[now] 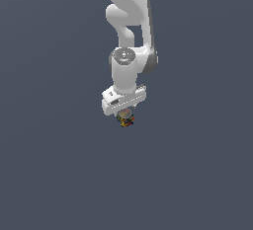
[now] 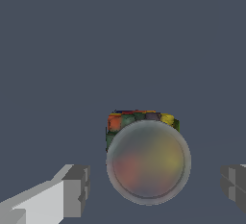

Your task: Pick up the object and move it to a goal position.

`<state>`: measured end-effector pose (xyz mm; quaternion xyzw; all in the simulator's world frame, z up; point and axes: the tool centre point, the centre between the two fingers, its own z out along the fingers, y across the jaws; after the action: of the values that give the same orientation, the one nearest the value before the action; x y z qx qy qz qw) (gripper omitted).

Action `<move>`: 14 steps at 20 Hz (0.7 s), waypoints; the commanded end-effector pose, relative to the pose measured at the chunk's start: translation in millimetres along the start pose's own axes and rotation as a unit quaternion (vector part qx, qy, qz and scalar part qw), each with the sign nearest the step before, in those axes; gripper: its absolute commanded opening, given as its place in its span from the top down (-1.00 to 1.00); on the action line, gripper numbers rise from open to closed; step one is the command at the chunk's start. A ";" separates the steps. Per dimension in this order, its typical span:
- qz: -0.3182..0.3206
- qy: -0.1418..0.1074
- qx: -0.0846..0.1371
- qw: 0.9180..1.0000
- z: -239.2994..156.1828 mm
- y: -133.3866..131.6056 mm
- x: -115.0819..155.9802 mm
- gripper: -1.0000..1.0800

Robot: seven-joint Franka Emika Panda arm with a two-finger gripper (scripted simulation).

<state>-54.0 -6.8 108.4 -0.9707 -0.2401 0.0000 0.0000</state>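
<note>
Object (image 2: 148,158) between open gripper (image 2: 156,189) fingers

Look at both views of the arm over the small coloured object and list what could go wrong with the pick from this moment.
1. In the wrist view the fingers stand apart from the object, neither touching it; closing off-centre might nudge it away.
2. Its pale rounded top could let the pads slip.
3. In the exterior view most of the object shows below the gripper, but the height above the floor is unclear; descending too far may hit it.
</note>
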 end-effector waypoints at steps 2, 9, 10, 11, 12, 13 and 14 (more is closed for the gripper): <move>0.000 0.000 0.000 1.000 0.3 0.0 0.0 -0.92; -0.001 0.000 0.000 1.000 21.4 -0.5 -0.8 -0.92; -0.001 0.000 0.000 1.000 26.9 -0.7 -1.0 -0.92; -0.002 0.000 0.000 1.000 32.0 -0.8 -1.1 -0.92; -0.002 0.000 0.000 1.000 36.6 -0.9 -1.2 -0.92; -0.002 0.000 0.000 1.000 40.4 -0.7 -1.3 -0.92; -0.002 0.000 0.000 1.000 43.7 -0.9 -1.2 -0.92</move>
<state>-55.6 -6.6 70.6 -0.9703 -0.2420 0.0004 0.0002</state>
